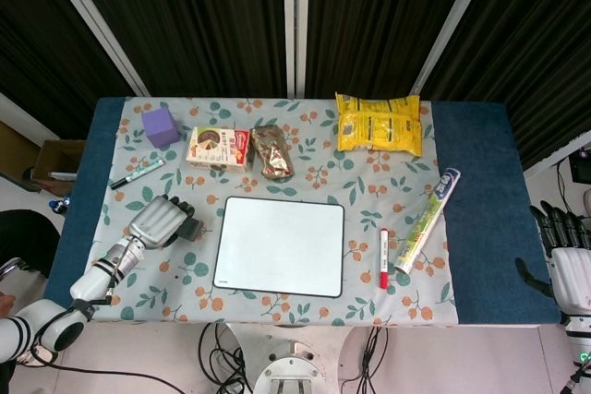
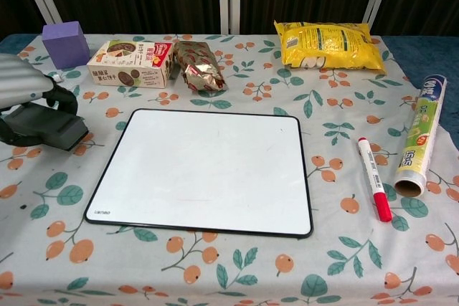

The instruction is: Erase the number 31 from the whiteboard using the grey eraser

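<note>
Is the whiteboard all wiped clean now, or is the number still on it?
Clean. The whiteboard shows plain white inside its black frame in both views, no 31. The left hand holds the eraser off to its side.

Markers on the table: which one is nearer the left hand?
The black marker, lying just beyond the left hand near the purple block. The red marker lies right of the whiteboard.
</note>
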Tool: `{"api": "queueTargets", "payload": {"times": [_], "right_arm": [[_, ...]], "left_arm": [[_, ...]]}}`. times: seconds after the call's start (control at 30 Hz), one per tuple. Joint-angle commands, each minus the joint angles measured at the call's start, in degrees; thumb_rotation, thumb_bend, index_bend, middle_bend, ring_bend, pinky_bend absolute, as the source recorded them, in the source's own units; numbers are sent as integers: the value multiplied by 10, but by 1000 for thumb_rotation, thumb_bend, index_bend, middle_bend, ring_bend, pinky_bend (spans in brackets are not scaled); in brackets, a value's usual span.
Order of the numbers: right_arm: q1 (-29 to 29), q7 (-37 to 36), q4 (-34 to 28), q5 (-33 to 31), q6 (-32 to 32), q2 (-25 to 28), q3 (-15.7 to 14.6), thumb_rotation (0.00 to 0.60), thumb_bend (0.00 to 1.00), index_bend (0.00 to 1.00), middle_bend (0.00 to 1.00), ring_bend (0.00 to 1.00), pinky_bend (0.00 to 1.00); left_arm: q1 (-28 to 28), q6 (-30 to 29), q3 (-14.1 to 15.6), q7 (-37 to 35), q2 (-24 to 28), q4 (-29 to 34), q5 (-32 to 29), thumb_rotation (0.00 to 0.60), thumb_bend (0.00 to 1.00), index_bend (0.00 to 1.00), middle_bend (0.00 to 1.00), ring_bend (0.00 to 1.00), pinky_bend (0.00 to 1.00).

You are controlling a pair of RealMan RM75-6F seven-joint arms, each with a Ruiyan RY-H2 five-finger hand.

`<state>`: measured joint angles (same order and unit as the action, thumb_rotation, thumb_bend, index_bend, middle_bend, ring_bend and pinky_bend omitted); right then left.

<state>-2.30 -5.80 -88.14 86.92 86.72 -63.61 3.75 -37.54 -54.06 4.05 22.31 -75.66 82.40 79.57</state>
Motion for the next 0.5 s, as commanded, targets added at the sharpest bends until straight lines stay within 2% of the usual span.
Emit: {"api": "queueTargets", "payload": {"times": [0.03,0.17,0.33,0.43,0.5], "right_arm": [[0,0,0,-1,-1,0,0,600,242,0,0,0,0],[0,0,-1,-1,-1,1,0,600,242,0,0,0,0],[1,1,-3,-1,2,2,0,600,242,0,0,0,0],[2,0,-4,-1,5,4,1,600,241,0,0,0,0],[3,-1,-5,0,7,6,1,600,242,0,0,0,0]], "left_arm": [[3,7,-7,24,7,19,-22,600,153,92,155,159,329],[7,8,-9,37,9,25,-34,600,99,36,101,125,292],[17,-19,-15,39,21,44,-26,600,56,26,84,116,278],[42,-87,-20,7,45,74,12,600,33,26,85,115,269],[71,-162,-19,-27,61,85,56,600,17,27,85,114,263]]}}
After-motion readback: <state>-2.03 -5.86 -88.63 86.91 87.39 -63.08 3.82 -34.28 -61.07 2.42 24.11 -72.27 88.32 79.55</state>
